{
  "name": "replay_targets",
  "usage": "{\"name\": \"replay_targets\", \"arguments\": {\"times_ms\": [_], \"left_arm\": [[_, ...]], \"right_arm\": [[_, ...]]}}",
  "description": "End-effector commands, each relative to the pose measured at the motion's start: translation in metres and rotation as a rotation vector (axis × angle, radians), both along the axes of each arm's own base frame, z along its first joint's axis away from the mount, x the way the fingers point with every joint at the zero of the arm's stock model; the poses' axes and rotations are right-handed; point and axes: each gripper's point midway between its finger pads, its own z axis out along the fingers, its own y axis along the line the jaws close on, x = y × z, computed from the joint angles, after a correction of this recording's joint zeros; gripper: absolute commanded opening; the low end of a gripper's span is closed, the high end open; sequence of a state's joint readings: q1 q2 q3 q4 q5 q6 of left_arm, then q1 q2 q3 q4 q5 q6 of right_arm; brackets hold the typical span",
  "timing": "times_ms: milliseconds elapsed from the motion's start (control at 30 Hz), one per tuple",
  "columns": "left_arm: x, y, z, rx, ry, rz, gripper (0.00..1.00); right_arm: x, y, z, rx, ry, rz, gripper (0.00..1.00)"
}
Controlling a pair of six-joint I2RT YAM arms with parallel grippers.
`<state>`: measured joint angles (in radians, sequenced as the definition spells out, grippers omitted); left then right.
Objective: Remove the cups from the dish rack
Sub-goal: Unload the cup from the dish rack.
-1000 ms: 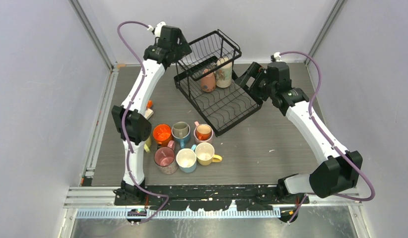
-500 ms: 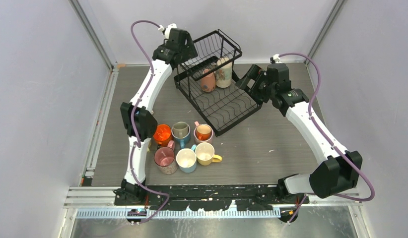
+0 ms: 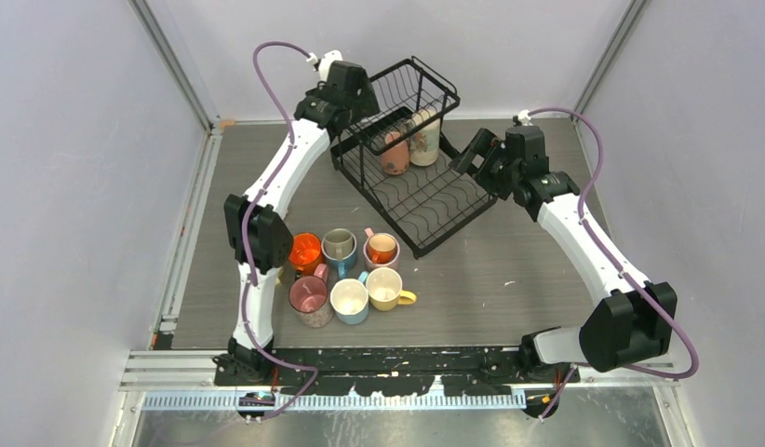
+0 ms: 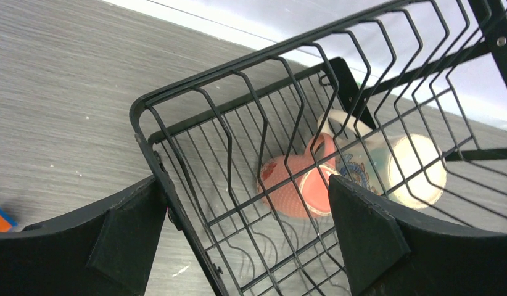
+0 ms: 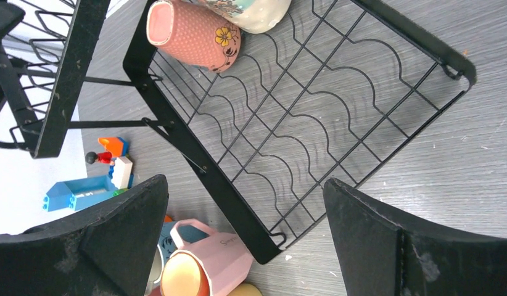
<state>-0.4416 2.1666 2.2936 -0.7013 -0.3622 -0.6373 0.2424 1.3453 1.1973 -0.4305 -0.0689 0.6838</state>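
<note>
Both jaws wide apart near dish rack (image 3: 425,197)

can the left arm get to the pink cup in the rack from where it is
Probably not straight on: the open left tool sits outside the dish rack, whose basket wires stand between it and the pink cup.

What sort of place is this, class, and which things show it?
Probably a robot lab cell, not a kitchen: two arms bolted to a grey table, plain panel walls around it, and a dish rack with cups staged for practice.
</note>
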Motion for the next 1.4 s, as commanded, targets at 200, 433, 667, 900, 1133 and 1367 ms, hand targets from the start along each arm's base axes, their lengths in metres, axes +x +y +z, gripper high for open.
{"name": "replay_targets", "arguments": {"times_ms": [200,433,667,900,1133,1367], "left_arm": [[-0.064,-0.091,-0.018,-0.059,0.101,-0.233,1.0],[-0.081,-0.1,-0.022,-0.065,0.125,-0.265,1.0],[-0.095,-0.097,-0.023,-0.066,0.141,-0.28,1.0],[-0.1,-0.095,-0.024,-0.065,0.153,-0.291,1.0],[-0.1,-0.099,-0.023,-0.07,0.154,-0.305,1.0],[-0.096,-0.107,-0.027,-0.099,0.169,-0.306,1.0]], "right_arm": [[0.012,-0.011,0.015,0.058,-0.089,-0.043,1.0],[0.037,-0.025,-0.001,0.148,-0.105,-0.118,1.0],[0.088,-0.032,-0.007,0.25,-0.145,-0.185,1.0],[0.126,-0.023,-0.018,0.316,-0.159,-0.184,0.98],[0.139,-0.023,-0.019,0.364,-0.188,-0.211,0.98],[0.153,-0.02,-0.03,0.376,-0.165,-0.213,0.98]]}}
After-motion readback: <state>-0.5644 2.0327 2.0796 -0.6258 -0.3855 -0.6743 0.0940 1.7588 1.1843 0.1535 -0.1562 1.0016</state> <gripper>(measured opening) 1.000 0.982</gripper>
